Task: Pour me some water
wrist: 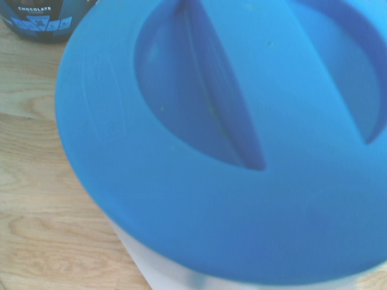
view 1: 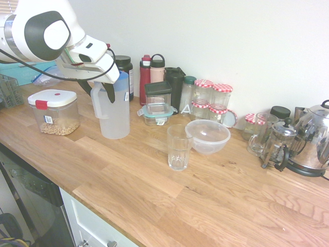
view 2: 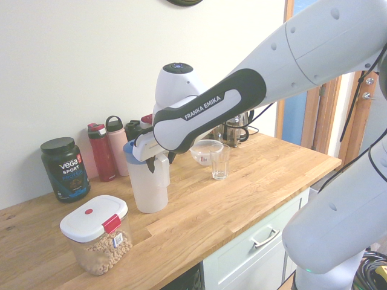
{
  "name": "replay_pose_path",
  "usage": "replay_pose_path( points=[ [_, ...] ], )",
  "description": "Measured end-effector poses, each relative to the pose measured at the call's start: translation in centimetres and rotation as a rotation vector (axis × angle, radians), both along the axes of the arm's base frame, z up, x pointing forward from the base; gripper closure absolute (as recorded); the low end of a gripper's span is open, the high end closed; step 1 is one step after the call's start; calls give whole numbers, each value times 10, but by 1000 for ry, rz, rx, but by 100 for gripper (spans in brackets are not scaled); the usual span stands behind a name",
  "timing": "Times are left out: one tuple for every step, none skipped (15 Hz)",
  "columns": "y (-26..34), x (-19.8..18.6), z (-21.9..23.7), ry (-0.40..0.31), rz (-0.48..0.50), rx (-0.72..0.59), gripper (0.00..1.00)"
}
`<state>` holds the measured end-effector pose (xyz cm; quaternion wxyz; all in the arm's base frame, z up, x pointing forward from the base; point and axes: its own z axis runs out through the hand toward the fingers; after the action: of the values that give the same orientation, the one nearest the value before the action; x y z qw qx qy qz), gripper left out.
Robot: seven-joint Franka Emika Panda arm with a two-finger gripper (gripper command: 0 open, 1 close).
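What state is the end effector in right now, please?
End effector: open, its fingers astride the handle of the jug; no firm grip visible.

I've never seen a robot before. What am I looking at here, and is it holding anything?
The white machine is a robot arm; its gripper is a two-fingered hand. Two pictures look from opposite sides; the third, from its wrist, shows the jug's blue lid close up. On the wooden counter stand the jug, a drinking glass, a plastic bowl, a white-lidded container, bottles, jars and a kettle. The open fingers stand around the jug's handle; I see no firm grip. The jug stands upright on the counter.
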<state>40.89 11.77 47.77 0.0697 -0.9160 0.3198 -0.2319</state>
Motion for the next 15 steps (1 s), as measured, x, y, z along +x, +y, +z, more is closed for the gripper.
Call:
replay_pose_path(
  points=[
    [0,1,-2,3,-1,1,100],
    [0,2,-2,4,-1,3,100],
    [0,3,-2,3,-2,4,100],
    [0,4,-2,2,-3,6,100],
    [1,4,-1,0,-3,7,100],
    [1,5,1,-3,-4,8,100],
    [1,5,2,-4,-4,8,100],
    [1,6,2,-4,-5,8,100],
    [1,6,2,-4,-5,8,100],
    [0,6,2,-3,-6,7,100],
    [0,6,2,-2,-7,7,100],
    [-1,6,2,-2,-8,7,100],
    [-1,6,2,-2,-9,7,100],
    [-1,6,3,-3,-9,7,100],
    [-2,7,3,-3,-10,7,100]
  ],
)
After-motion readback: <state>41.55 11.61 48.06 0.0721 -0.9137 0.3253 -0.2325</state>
